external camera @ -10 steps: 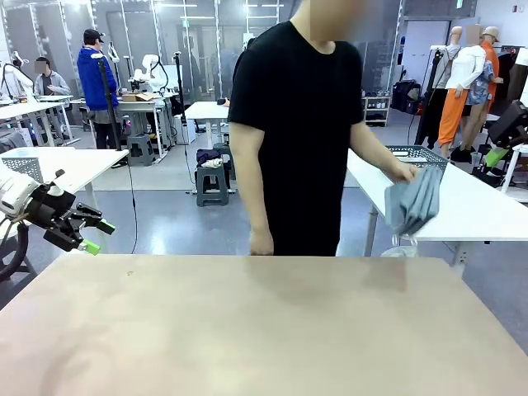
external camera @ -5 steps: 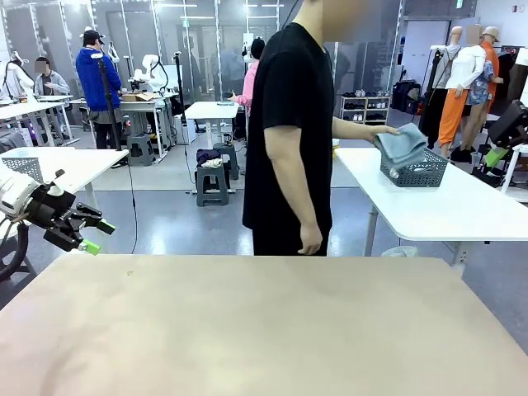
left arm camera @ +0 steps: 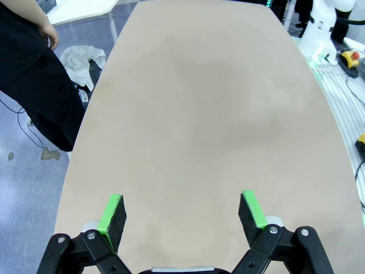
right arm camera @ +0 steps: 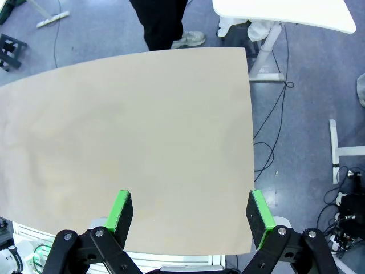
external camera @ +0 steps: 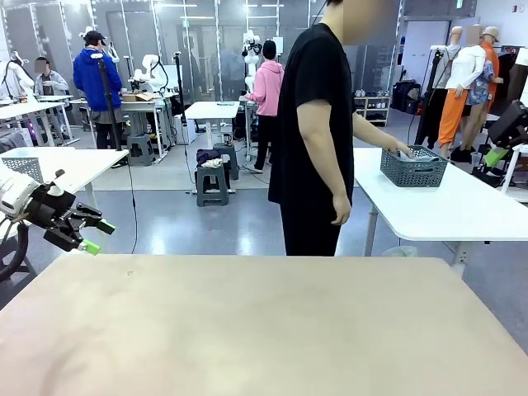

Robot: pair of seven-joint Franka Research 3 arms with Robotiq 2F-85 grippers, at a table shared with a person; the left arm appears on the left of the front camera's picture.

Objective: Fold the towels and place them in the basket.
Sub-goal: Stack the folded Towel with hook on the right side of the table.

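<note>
The dark grey mesh basket point(external camera: 415, 168) stands on a white side table point(external camera: 462, 206) beyond the far right of my table. A person in black point(external camera: 318, 132) stands at the far edge, turned toward it, with one hand on its rim. A bit of blue-grey towel point(external camera: 410, 156) shows inside the basket under that hand. My left gripper point(external camera: 99, 236) hovers open at the left, off the table's corner; in the left wrist view, the left gripper point(left arm camera: 182, 211) has nothing between its green pads. My right gripper point(right arm camera: 189, 210) is open above the bare tabletop, holding nothing.
The tan table point(external camera: 264, 330) lies bare in front of me. A white bag-like bundle point(left arm camera: 80, 57) sits on the floor near the person's feet. Other people and tables stand farther back in the room.
The person has turned to the side table and carried the towel into the basket, where a hand now rests. Neither of my arms has moved.
</note>
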